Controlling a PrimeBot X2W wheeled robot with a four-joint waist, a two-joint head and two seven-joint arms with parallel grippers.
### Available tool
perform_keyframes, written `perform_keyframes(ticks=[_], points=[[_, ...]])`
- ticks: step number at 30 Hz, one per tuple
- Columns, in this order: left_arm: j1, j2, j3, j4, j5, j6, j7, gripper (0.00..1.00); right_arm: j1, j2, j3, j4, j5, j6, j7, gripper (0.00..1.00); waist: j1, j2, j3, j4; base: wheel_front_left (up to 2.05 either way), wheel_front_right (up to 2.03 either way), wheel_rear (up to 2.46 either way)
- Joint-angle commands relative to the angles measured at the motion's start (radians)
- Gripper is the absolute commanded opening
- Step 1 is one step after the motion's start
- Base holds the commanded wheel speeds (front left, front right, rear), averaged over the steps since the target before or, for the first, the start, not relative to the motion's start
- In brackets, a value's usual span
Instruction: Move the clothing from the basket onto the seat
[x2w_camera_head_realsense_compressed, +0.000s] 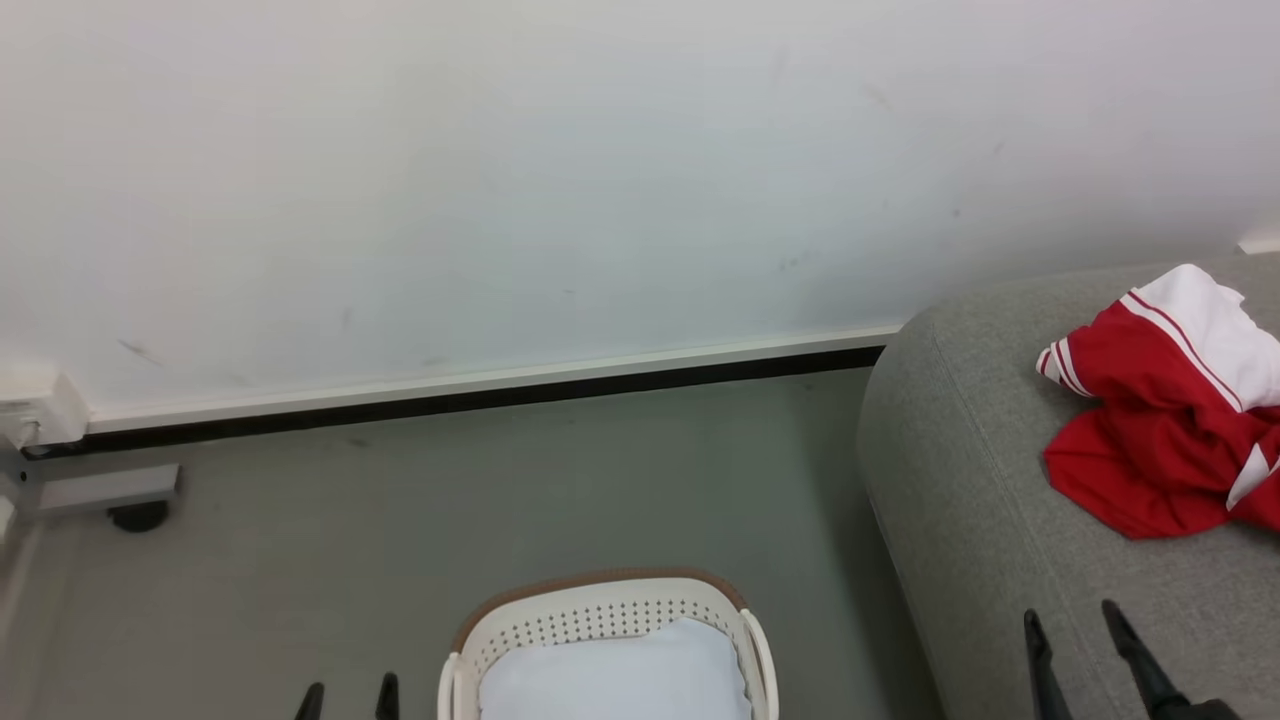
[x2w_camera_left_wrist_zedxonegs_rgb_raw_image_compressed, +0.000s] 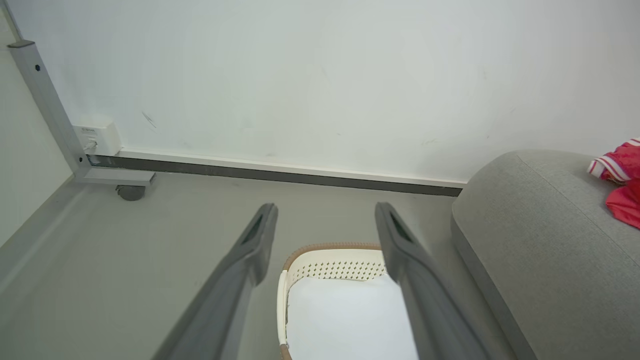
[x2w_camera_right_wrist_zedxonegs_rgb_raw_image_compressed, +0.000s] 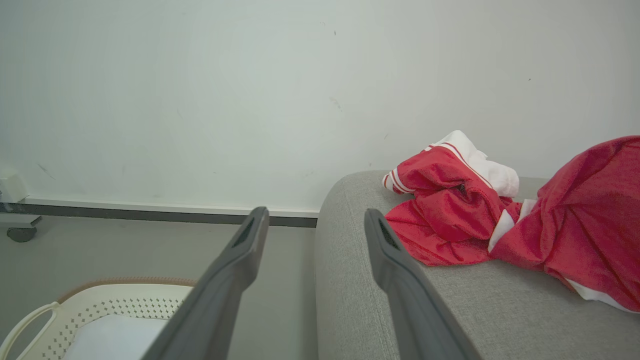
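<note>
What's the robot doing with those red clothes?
It is moving laundry. The red clothing lies crumpled on the grey seat. The basket on the floor shows just its white pad inside. The left gripper and right gripper are open and hold nothing, so the job looks about done.

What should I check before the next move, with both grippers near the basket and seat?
1. Basket free of clothing: ok as far as visible; the pale pad lies bare, but the near end is out of frame.
2. Clothing on the seat: ok; the red garments lie crumpled on top.
3. Left gripper empty: ok; open, nothing between its fingers.
4. Right gripper empty: ok; open, apart from the clothing.
5. All clothing fully supported by the seat: cannot tell; it runs past the frame edge.
</note>
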Motion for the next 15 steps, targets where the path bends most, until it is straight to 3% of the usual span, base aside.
perform_keyframes(ticks=[1, 15], points=[[0.015, -0.007, 0.013, 0.002, 0.016, -0.011, -0.001, 1.0, 0.014, -0.003, 0.009, 0.005, 0.006, -0.002, 0.0, 1.0, 0.0003, 0.0, -0.007, 0.005, 0.0, 0.0, 0.0], [0.025, -0.074, 0.106, 0.003, 0.1, -0.082, -0.001, 1.0, -0.02, -0.003, 0.055, 0.023, 0.029, -0.002, 0.0, 1.0, 0.0003, 0.0, -0.015, 0.027, 0.0, 0.0, 0.0]])
